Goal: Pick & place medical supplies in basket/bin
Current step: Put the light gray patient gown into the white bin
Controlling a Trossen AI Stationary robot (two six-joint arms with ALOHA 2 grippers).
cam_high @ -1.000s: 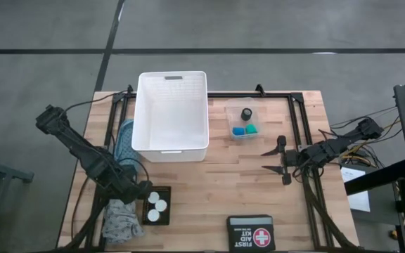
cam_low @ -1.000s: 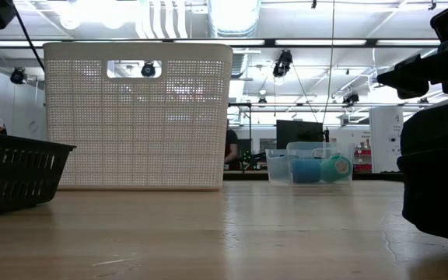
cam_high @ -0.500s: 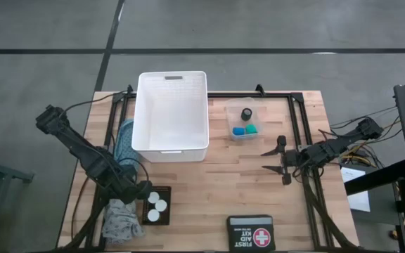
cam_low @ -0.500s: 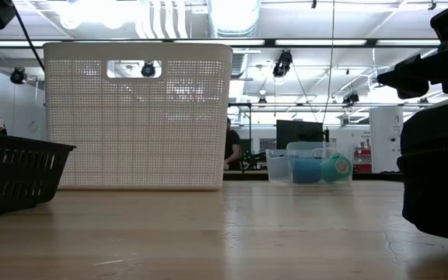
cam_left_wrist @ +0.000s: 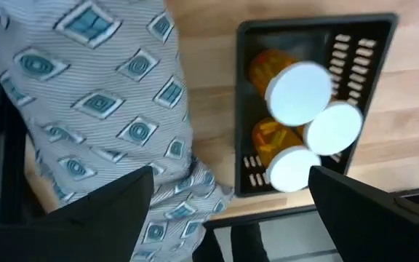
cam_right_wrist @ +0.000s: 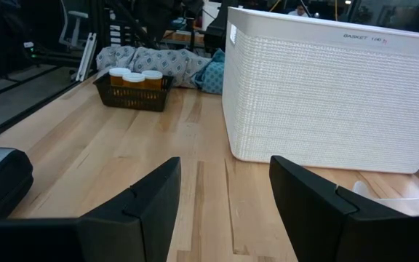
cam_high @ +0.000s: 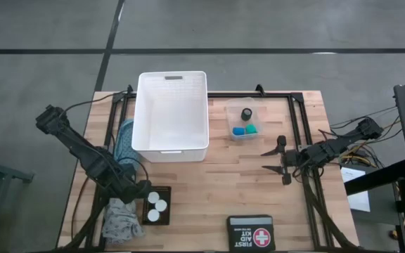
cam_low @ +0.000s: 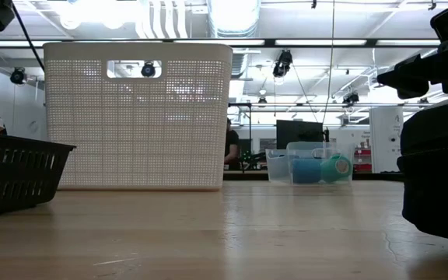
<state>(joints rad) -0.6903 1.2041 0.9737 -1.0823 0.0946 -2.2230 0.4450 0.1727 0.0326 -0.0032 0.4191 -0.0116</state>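
Observation:
Three orange pill bottles with white caps stand in a small black slotted tray near the table's near left corner. A grey cloth with teal diamonds lies on the table beside the tray. My left gripper hangs open above the cloth's edge and the tray. A teal cloth lies against the white basket's left wall. The white slotted basket stands at the far middle. A clear tub right of it holds black, blue and green pieces. My right gripper waits open at the table's right.
A black FIRST AID KIT case with a red cross lies at the near edge and fills the low view's right side. Black frame rails run along the table's left, right and far edges. Bare wood lies between the basket, the tray and the case.

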